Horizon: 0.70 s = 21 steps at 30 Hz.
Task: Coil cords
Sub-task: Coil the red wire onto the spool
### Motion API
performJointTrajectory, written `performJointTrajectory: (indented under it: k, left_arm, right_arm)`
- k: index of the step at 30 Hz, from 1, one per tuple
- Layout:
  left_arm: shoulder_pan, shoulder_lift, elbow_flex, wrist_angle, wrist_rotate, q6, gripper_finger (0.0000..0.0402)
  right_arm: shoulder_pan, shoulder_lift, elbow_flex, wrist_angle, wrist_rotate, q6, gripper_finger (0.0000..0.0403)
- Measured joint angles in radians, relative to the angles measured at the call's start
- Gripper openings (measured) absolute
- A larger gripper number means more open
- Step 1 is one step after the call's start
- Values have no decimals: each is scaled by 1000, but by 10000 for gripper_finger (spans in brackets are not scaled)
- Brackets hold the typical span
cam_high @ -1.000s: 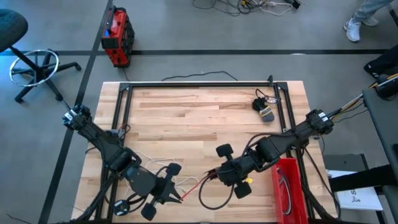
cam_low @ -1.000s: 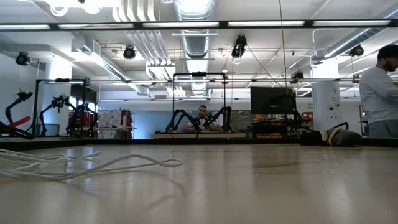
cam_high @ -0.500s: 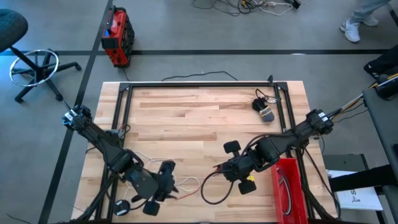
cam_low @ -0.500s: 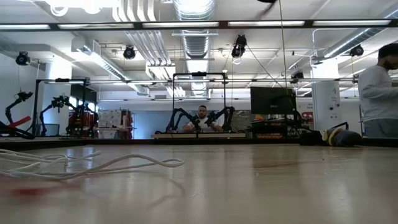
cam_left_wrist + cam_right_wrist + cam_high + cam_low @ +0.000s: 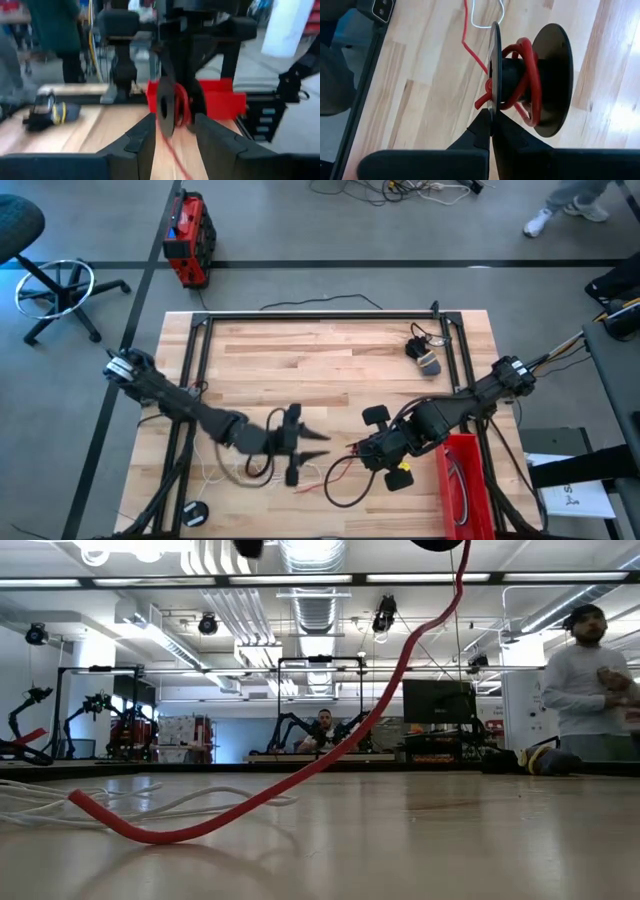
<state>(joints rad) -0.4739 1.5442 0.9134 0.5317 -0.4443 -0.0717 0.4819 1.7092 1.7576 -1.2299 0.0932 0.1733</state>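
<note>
A black spool with red cord wound on its hub sits at my right gripper, which is shut on it at the table's near right. The red cord's free length slopes down to the table. My left gripper is open and points toward the table's right edge at the spool, with the red cord running between its fingers; I cannot tell if they touch it. A white cord and a black cord lie loose on the wood. My right gripper pinches the rim of the spool's near flange, a thin black disc, between its two fingers, which lie in the disc's plane. The spool is lifted clear of the table, and the red cord hangs slack from its hub down to the wood.
A red bin stands at the table's right edge beside my right arm. A dark bundle lies far right. A black metal frame rims the tabletop, and a round black thing lies near left. A person stands beyond the table.
My left gripper has swung from the table's near edge up and toward the right, and has turned so it points at the spool. My right gripper has shifted slightly toward the right edge. The red cord now slopes from the spool down to the table.
</note>
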Motion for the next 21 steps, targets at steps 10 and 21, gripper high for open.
performJointTrajectory:
  k: [10, 21]
  left_arm:
    - [24, 171, 58, 206, -31, 138, 124]
    - [41, 182, 86, 177, -108, 107, 129]
  right_arm:
    - [-1, 0, 0, 1, 56, 2, 0]
    - [16, -2, 1, 9, 68, 15, 0]
